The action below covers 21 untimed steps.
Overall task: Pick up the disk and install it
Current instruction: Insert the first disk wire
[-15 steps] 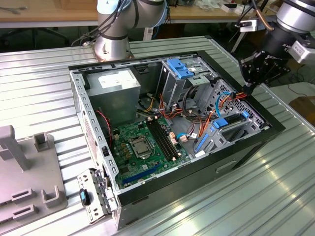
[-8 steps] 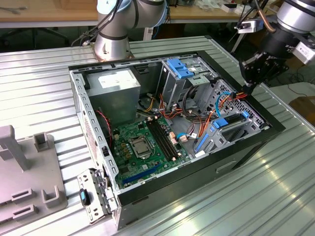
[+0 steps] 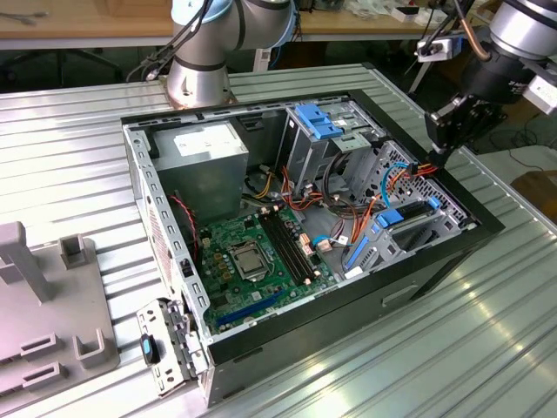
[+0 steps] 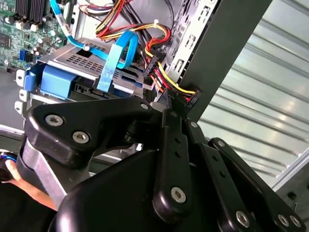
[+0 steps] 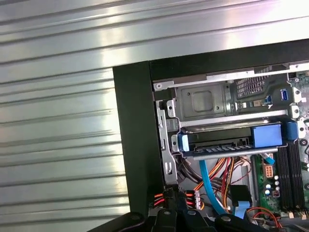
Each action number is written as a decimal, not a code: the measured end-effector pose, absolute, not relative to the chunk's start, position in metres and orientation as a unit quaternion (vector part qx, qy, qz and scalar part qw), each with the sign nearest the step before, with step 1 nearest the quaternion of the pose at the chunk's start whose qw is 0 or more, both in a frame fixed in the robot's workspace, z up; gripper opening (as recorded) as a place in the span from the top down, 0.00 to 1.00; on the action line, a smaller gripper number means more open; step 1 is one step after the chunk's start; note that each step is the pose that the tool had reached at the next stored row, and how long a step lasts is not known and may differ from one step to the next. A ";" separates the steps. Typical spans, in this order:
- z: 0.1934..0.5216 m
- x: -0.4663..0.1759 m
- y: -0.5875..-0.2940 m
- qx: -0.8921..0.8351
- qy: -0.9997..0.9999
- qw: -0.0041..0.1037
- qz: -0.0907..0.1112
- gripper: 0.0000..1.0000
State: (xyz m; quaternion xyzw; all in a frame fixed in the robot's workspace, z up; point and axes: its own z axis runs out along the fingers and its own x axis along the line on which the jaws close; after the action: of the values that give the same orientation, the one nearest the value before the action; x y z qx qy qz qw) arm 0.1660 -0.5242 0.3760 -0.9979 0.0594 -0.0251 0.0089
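Note:
The disk [image 3: 411, 219] is a dark flat drive in bright blue rails, lying inside the drive cage at the side of the open computer case [image 3: 261, 335] toward the exterior view's right. It also shows in both wrist views, the disk [image 5: 219, 140] dark under the cage's metal top and the disk's blue rail [image 4: 55, 80] by the motherboard. My gripper [image 3: 435, 159] hangs over the case's edge beside the cage, apart from the disk. Its fingers [image 4: 173, 126] are shut on a black power connector [image 4: 191, 100] with red, yellow and black wires, the same connector [image 5: 191, 198] showing in the first wrist view.
A second arm's base [image 3: 200, 74] stands behind the case. Inside are a grey box with a white label [image 3: 205, 150], a green motherboard [image 3: 252, 257], a light-blue latch plate [image 3: 318, 120] and loose cables [image 3: 396, 178]. A grey fixture [image 3: 43, 305] sits on the ribbed metal table [image 3: 78, 139].

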 end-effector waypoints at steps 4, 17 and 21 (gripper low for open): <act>0.376 0.166 -0.524 -0.997 0.069 0.009 -0.029 0.89; 0.375 0.169 -0.524 -0.994 0.102 0.008 -0.031 0.89; 0.375 0.169 -0.523 -0.994 0.102 0.008 -0.031 0.89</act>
State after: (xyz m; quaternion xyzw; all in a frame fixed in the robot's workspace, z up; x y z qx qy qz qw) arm 0.1692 -0.5235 0.3754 -0.9942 0.1023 -0.0311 0.0080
